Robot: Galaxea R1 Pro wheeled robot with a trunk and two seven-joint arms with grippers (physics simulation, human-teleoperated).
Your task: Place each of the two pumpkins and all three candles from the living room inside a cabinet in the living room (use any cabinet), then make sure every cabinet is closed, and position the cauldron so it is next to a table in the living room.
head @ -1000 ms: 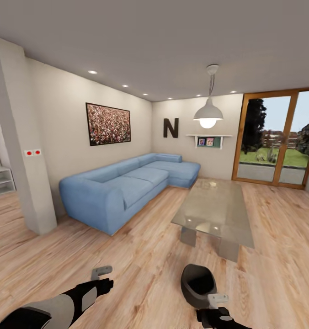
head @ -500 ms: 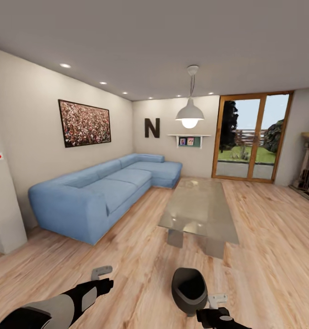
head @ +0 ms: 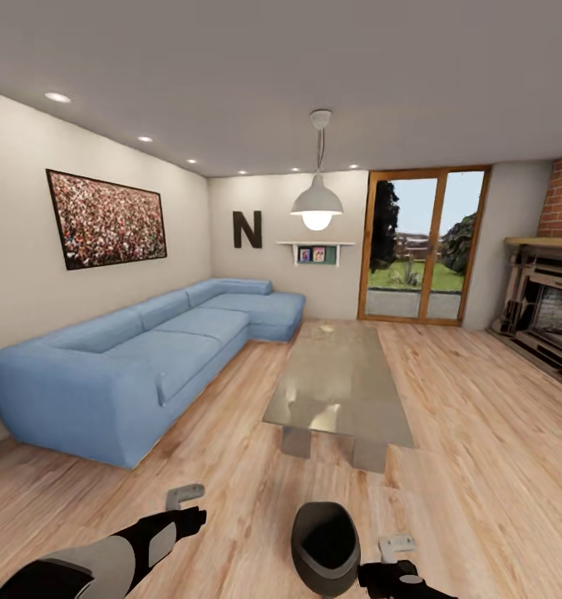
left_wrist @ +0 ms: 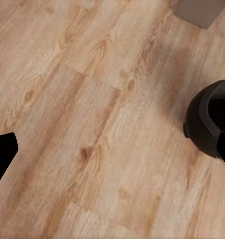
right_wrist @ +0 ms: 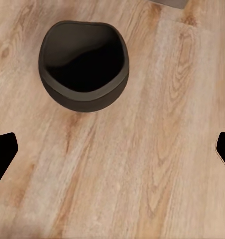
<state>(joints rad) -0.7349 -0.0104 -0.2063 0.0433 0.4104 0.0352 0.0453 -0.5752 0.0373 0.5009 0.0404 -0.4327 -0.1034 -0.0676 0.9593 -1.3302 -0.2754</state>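
Now standing over the cauldron with nothing gripped: right gripper spread wide, fingertips far apart in its wrist view and holding nothing; left gripper likewise empty and seemingly spread, though only one fingertip reads clearly in its wrist view. Leaves the cauldron upright on the floor, mouth up, just beside the right gripper and apart from it, a little short of the near end of the table. Probably sits there because of the last step of the task, being already near the table; whether near enough counts as next to it cannot be told from here. Keeps both arms low and forward, likely ready to nudge or lift the pot closer. Underfoot, pale wood planks, bare around the pot. Beyond, a long blue sofa along the left wall, glass doors at the far end, a brick fireplace to the right, and a pendant lamp above the glossy tabletop.
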